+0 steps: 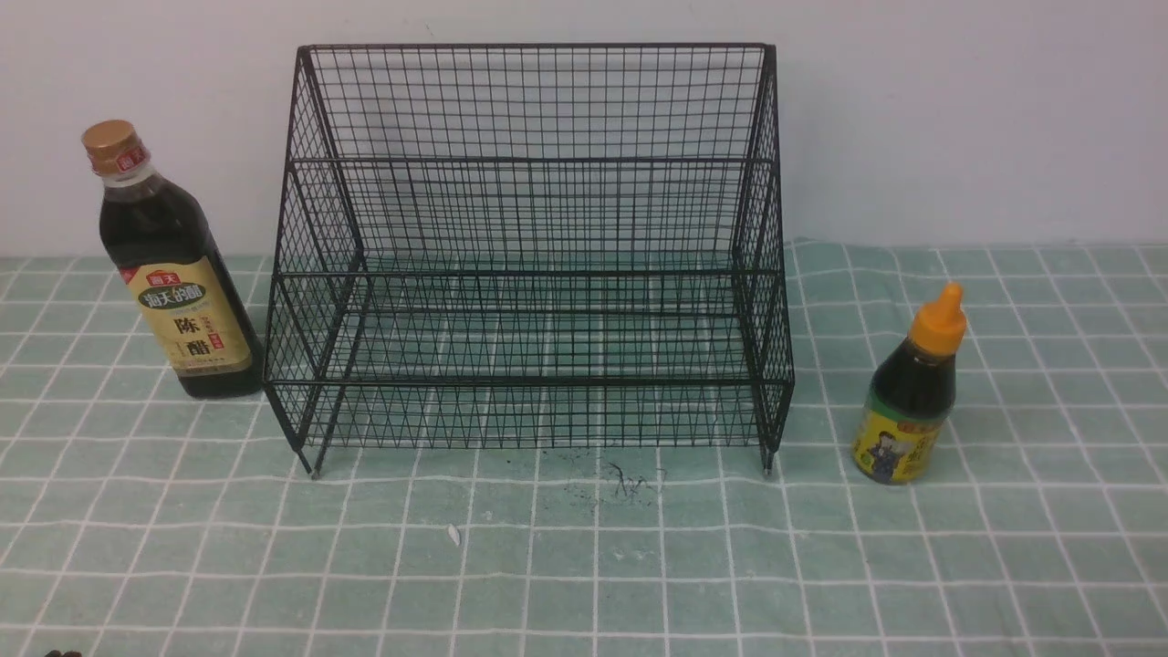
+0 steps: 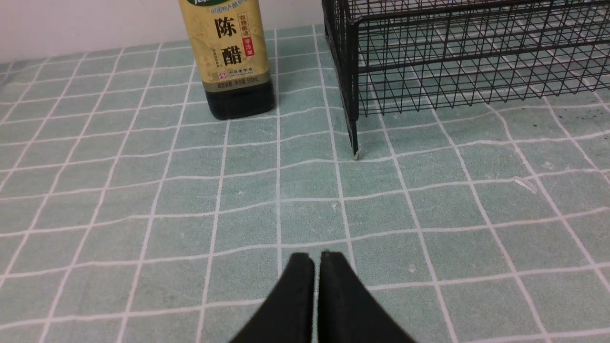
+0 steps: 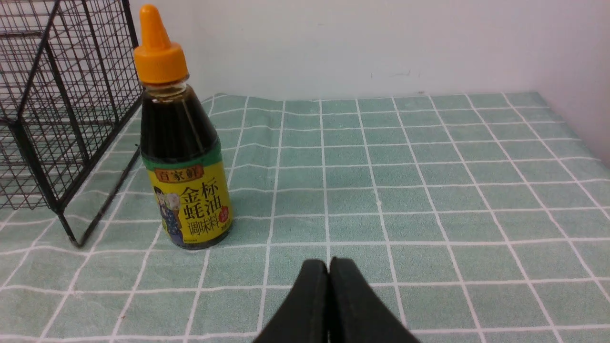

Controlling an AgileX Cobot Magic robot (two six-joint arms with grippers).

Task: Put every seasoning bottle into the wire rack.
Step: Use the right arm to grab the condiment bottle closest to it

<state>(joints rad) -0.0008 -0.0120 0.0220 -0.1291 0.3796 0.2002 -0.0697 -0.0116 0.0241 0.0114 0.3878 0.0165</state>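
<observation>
The black wire rack (image 1: 534, 265) stands empty in the middle of the table against the wall. The tall seasoning bottle (image 1: 173, 274) with gold cap and tan label stands upright just left of it. The short seasoning bottle (image 1: 908, 401) with orange nozzle cap stands upright to the rack's right. My left gripper (image 2: 317, 257) is shut and empty, low over the cloth, well short of the tall bottle (image 2: 231, 57) and the rack's corner (image 2: 352, 95). My right gripper (image 3: 329, 263) is shut and empty, a little short of the short bottle (image 3: 183, 157). Neither arm shows in the front view.
A green checked cloth (image 1: 584, 566) covers the table. A white wall (image 1: 958, 109) rises right behind the rack, and another wall (image 3: 586, 71) closes the far right side. Small dark specks (image 1: 620, 484) and a white scrap (image 1: 453, 535) lie before the rack.
</observation>
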